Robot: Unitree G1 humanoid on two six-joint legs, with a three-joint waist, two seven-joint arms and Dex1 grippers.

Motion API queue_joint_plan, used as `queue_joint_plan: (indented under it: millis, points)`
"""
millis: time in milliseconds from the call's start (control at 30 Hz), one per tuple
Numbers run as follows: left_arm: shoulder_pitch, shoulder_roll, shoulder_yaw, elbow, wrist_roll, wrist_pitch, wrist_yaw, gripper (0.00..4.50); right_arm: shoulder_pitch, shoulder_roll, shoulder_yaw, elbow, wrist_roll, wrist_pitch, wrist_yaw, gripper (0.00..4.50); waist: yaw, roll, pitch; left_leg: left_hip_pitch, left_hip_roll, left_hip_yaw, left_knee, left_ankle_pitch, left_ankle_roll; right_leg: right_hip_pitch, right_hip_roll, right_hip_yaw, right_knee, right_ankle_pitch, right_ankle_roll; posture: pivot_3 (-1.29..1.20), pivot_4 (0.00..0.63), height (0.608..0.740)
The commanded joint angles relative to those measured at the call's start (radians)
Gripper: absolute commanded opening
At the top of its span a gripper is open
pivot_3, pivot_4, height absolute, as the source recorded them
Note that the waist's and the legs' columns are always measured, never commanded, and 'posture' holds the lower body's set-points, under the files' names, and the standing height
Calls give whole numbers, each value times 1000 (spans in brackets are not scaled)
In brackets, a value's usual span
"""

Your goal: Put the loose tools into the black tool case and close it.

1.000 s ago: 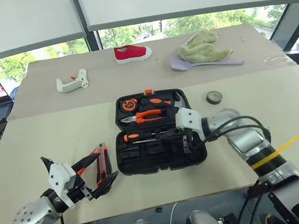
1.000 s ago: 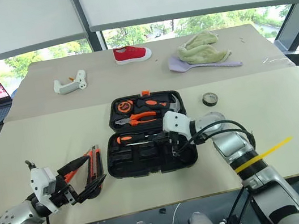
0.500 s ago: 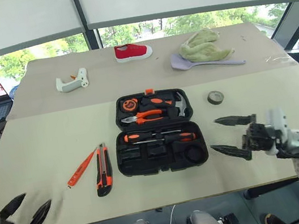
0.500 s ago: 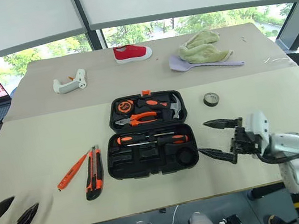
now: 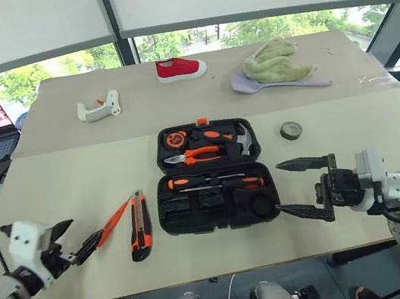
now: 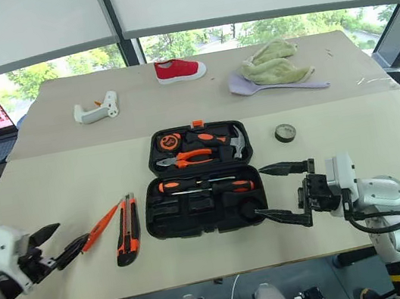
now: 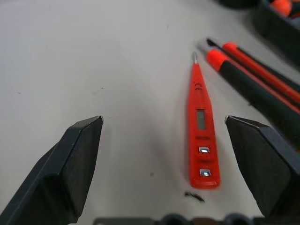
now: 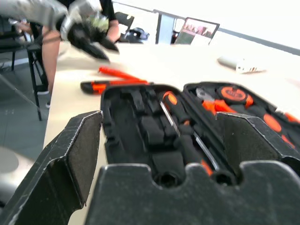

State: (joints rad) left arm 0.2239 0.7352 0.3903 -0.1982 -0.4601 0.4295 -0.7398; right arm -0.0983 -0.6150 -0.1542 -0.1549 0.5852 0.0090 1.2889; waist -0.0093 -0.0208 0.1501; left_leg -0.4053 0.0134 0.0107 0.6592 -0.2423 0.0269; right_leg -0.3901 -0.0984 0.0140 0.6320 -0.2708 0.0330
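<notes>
case: black tool case (image 5: 212,176) lies wide open, two screwdrivers (image 5: 217,183) already inside
tester: slim orange tester (image 5: 114,220) flat just left of it
knife: utility knife (image 5: 139,225) beside tester
tape: grey tape roll (image 5: 290,130) off right

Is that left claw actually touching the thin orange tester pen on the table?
Apart. In the left wrist view the left gripper is open, and the orange tester screwdriver lies on bare table between its fingers, with clear gaps to both.

A pale table (image 5: 62,195) is spread with things — the open black tool case (image 5: 212,175) mid-table; a tester screwdriver (image 5: 114,220) and utility knife (image 5: 139,225) beside it; a tape roll (image 5: 291,130); farther back — a white tool (image 5: 98,107), red shoe (image 5: 180,67), green cloth (image 5: 275,63).
</notes>
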Motion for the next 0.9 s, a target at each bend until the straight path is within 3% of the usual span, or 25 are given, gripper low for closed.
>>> queue_joint_plan:
  millis: [33,100,300,400,533,633,767,900]
  points:
    - [-41,19,-47,36,40,23,0,4075,0,-2,-2,-50,23,15,-18,4500,-2,0,0,0,0,0,0,0,0,0,0,0,0,0,0,0,150,740]
    - [-54,21,-61,45,58,6,-5,3594,4,-5,-2,-62,26,23,-28,4500,-1,0,0,0,0,0,0,0,0,0,1,0,1,0,0,0,150,740]
    - [-68,16,-43,40,14,28,-51,1426,29,-23,-7,-88,26,29,-34,4500,0,0,0,1,0,0,0,0,0,0,-1,2,0,0,0,0,150,740]
    - [-98,29,-6,93,37,-74,-71,474,39,-28,-8,-103,30,40,-41,4500,0,0,0,1,0,0,0,0,0,0,-2,2,0,0,0,0,150,740]
    - [-161,85,66,130,-4,-169,-169,488,66,-48,-18,-117,30,43,-32,4500,1,0,0,1,0,0,0,0,-1,-1,-1,1,1,0,0,0,150,740]
    - [-214,125,12,98,-48,-229,-337,488,88,-71,-42,-116,31,41,-28,4500,6,0,0,0,0,0,0,0,-1,0,-2,1,0,0,0,0,150,740]
    - [-404,165,-195,76,-1,-257,-499,488,102,-103,-81,-115,50,68,-41,4500,20,1,1,0,-1,1,0,0,0,0,-6,0,-1,0,0,0,150,740]
    - [-646,96,-463,89,135,-242,-551,488,134,-120,-98,-134,62,99,-54,4500,24,1,1,0,-2,4,1,1,1,1,3,-3,0,1,1,0,150,740]
